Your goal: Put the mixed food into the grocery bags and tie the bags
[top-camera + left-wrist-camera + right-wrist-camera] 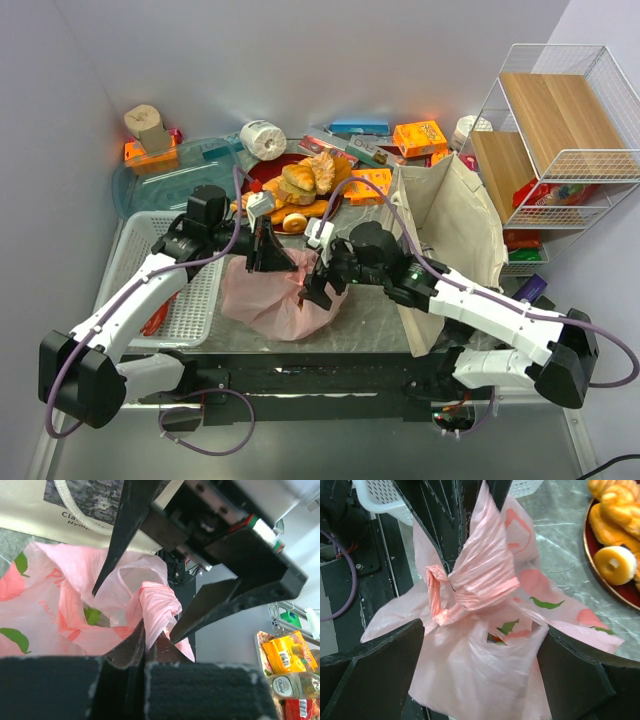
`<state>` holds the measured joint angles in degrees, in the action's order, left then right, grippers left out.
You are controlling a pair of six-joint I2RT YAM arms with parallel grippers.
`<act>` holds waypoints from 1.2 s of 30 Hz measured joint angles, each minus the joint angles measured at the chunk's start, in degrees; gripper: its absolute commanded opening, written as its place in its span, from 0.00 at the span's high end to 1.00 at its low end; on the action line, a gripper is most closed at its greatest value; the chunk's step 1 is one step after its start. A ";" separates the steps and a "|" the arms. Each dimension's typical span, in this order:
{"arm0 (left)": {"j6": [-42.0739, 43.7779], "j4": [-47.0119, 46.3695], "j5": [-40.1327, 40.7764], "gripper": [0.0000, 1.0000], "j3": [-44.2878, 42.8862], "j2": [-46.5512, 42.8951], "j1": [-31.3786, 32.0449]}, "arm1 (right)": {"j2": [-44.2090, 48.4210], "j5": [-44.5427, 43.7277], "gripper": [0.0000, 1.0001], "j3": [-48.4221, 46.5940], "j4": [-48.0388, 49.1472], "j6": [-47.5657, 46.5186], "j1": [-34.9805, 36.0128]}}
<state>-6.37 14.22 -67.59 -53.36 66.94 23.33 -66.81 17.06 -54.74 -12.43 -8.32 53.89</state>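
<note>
The pink plastic grocery bag (275,295) lies on the table between both arms, its handles twisted together (480,575). My left gripper (272,252) is shut on a bunched pink handle (155,605), pinched between its fingertips (146,642). My right gripper (318,285) stands open, its two fingers straddling the bag's upper body (485,627) without squeezing it; they also cross the left wrist view (210,610). A bit of green and red shows through the bag's mouth (496,637); the rest of the mixed food is hidden. The beige canvas tote (450,215) stands open to the right.
A white perforated basket (170,285) sits at the left. A red plate of breads (305,185) is behind the bag. Boxes (420,135), a paper roll (263,140) and a blue tray (180,170) line the back. A wire shelf (560,130) stands at right.
</note>
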 measured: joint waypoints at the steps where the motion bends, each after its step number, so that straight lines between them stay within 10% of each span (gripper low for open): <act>1: -0.52 -0.57 -0.02 0.99 0.15 -0.11 -0.02 | -0.28 -0.09 0.18 0.37 0.72 0.26 0.20; 7: -1.88 -2.69 -0.04 0.99 0.76 -0.37 -0.02 | -2.19 -4.76 0.63 1.53 3.10 3.23 0.44; 16: -0.98 -3.30 -0.09 0.99 0.76 -0.37 -0.07 | 0.81 -11.10 0.70 2.49 3.34 4.61 -0.35; 21: -1.90 -5.97 -0.55 0.99 0.83 -0.46 -0.07 | 4.33 -10.60 1.00 4.07 3.56 4.20 -1.97; 36: 2.62 -4.24 22.49 0.99 3.19 -7.30 8.20 | 5.86 -4.92 1.00 3.61 0.81 6.45 -5.20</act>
<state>-3.75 9.98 -45.10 -50.17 59.64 31.53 -60.95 12.14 -51.13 -11.62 -1.87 48.69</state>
